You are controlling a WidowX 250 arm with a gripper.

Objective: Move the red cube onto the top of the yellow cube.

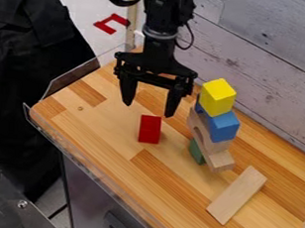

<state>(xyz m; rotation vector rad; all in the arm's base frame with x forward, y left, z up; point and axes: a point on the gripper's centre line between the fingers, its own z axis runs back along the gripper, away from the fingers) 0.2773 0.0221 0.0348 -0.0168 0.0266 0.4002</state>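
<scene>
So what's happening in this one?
A black robot arm has its black two-finger pincer open above and slightly behind a red wooden-style cube, which sits on the striped wooden tabletop. Nothing is being held. To the right, a bright yellow cube tops a stack that includes a blue block, pale wooden pieces and a green block. The red cube is not yet on the yellow one.

Room around the red cube (150, 129); block stack (223, 127) stands between it and the wall (267, 78)
</scene>
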